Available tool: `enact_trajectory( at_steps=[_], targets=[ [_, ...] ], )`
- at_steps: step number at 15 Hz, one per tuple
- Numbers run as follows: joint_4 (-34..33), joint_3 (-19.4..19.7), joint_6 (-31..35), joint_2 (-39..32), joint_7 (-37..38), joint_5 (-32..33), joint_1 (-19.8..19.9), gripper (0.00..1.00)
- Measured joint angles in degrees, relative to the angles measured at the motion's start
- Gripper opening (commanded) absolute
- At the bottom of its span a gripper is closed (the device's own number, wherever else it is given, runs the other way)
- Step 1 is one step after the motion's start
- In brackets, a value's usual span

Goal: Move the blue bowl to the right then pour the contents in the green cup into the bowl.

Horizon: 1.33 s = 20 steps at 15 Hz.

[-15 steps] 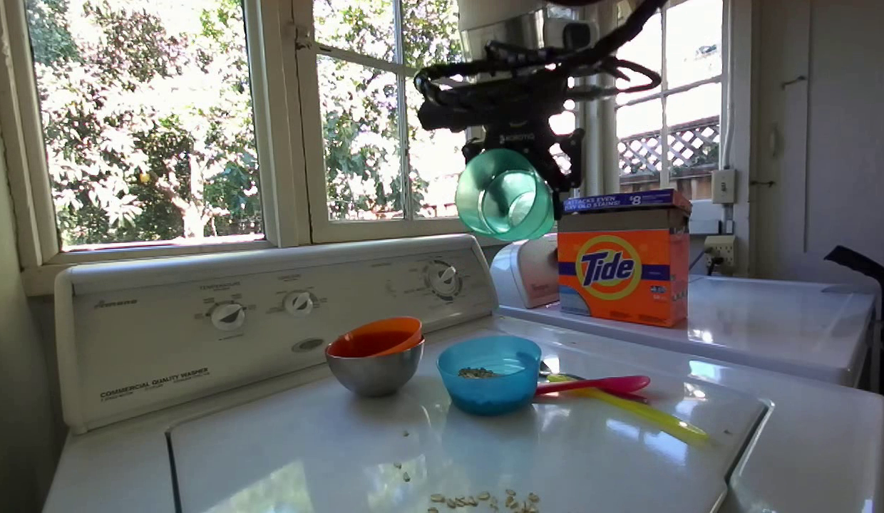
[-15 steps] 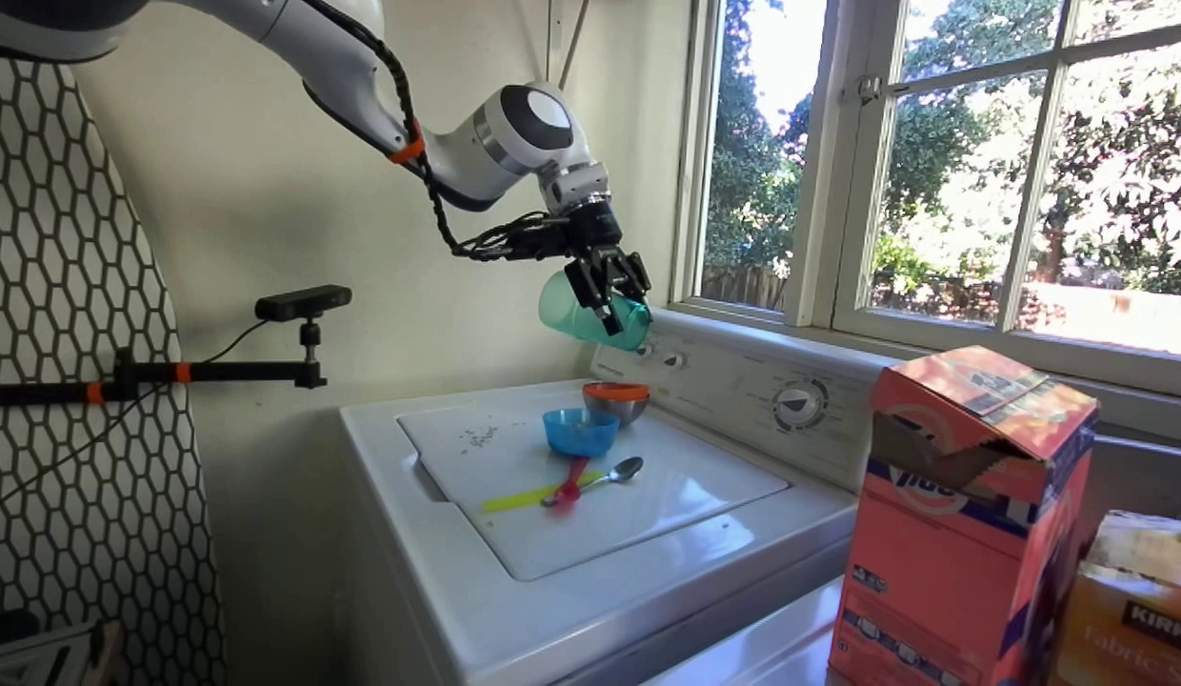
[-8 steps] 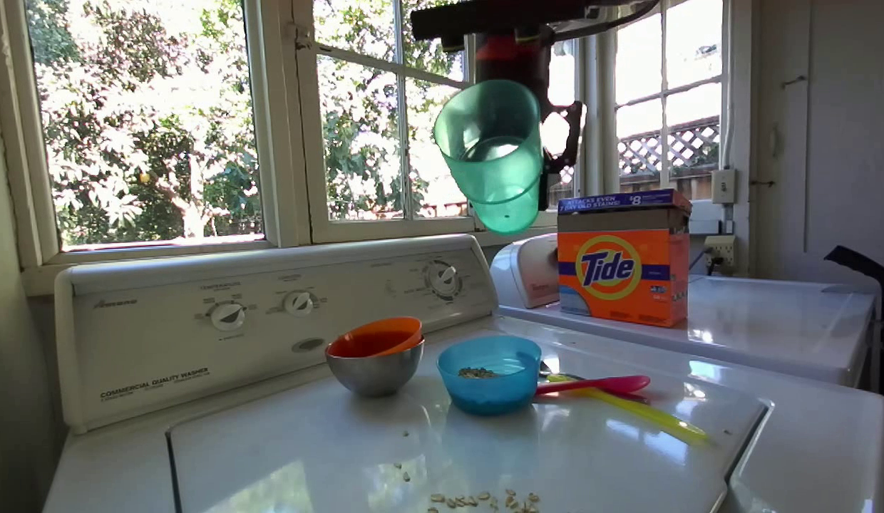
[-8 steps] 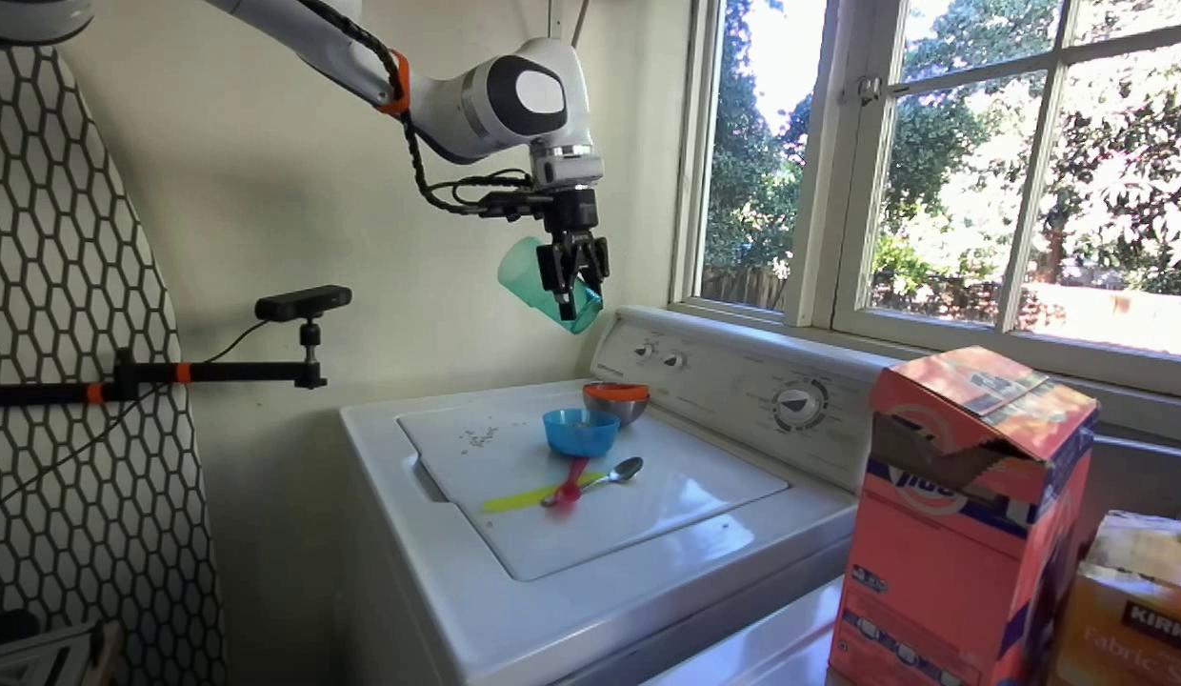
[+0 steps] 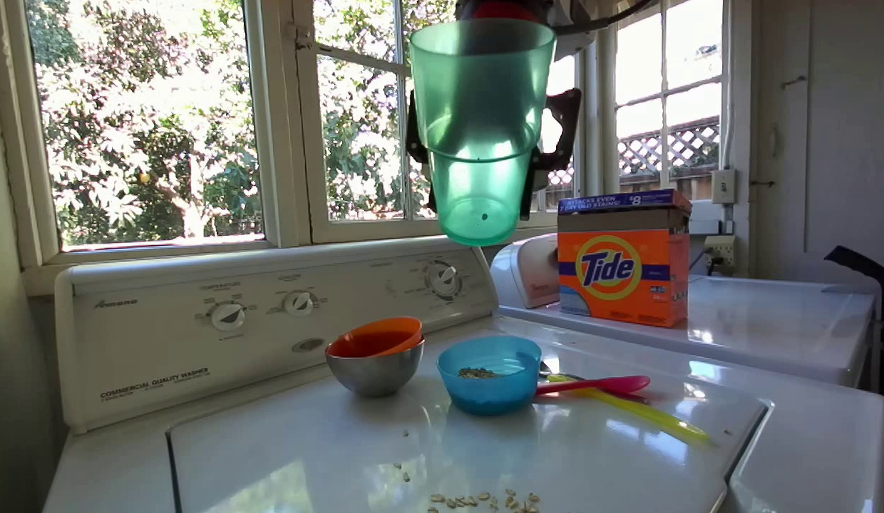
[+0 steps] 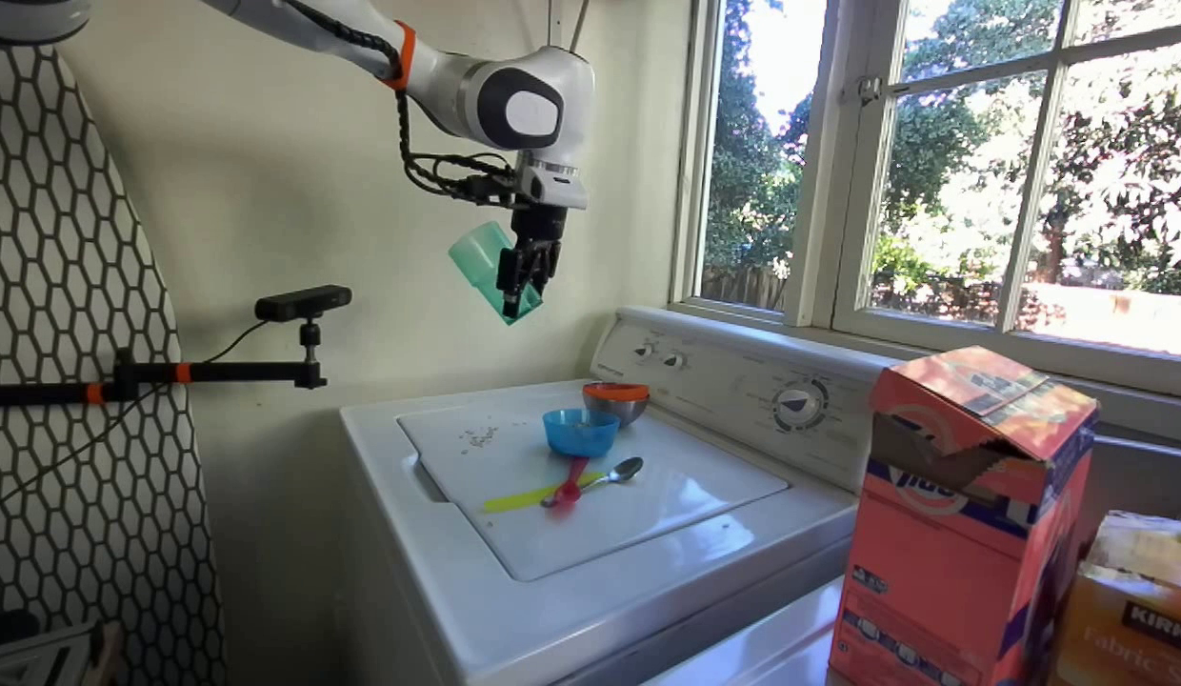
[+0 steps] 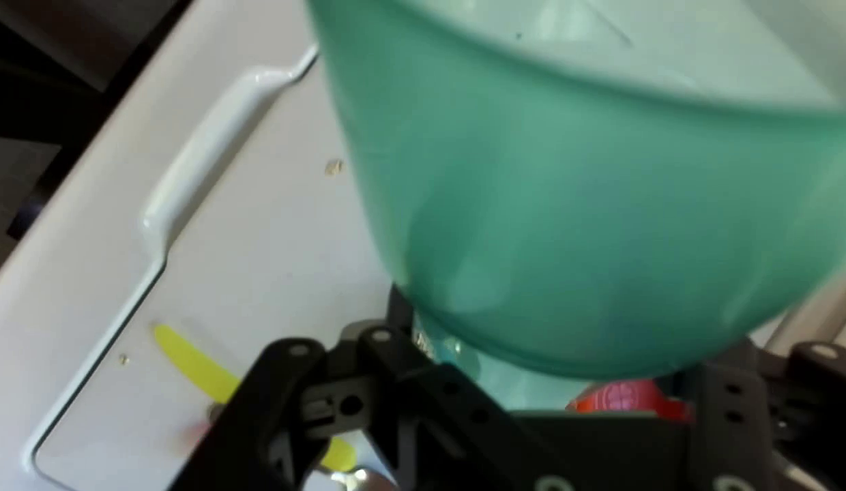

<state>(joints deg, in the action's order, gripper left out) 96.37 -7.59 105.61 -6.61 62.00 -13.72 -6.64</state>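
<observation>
The cup is held in the claw, its lower half clasped between fingers set on opposite sides. Compared with half a second ago, the cup is brought nearer to upright and the claw is shifted farther from the panel. In an exterior view the cup is now shown almost side-on, where its mouth was more open to view before; a lean is still seen, mouth up and away from the panel. A dark speck is seen near its base.

The blue bowl is left unmoved, upright and well below the claw, with small bits gathered inside. The steel bowl, in which the orange bowl is tilted, is likewise unmoved, just beside the blue bowl and closer to the panel.

Between the cup's base and the rims below, a tall gap of air is left. Under the claw, the pink spoon, the yellow utensil and the metal spoon are crossed just beside the blue bowl. Seeds are scattered on the lid, below the claw. The lid is bordered by a seam, and beyond it the outer edge of the washer is set well under the claw. The Tide box is stood well apart from the claw.
</observation>
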Motion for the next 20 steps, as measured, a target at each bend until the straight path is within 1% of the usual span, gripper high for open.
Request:
enact_trajectory(
  at_steps=[5,9,12,16,18,20],
  targets=[
    [0.07,-1.04,-5.88,-2.74,-6.80,-10.46,-0.55,0.50],
    [-0.85,-1.32,-8.57,-9.53,-9.48,-17.43,-0.85,0.50],
    [-3.86,-1.31,-10.34,-17.06,-9.54,-22.45,-0.86,0.50],
    [-9.76,-1.33,-12.42,-25.68,-8.39,-29.93,-0.97,0.50],
    [-12.31,-1.04,-11.56,-28.26,-5.79,-31.87,-1.41,0.50],
    [-14.05,-0.63,-8.09,-29.70,-3.15,-32.38,-2.16,0.50]
  ],
)
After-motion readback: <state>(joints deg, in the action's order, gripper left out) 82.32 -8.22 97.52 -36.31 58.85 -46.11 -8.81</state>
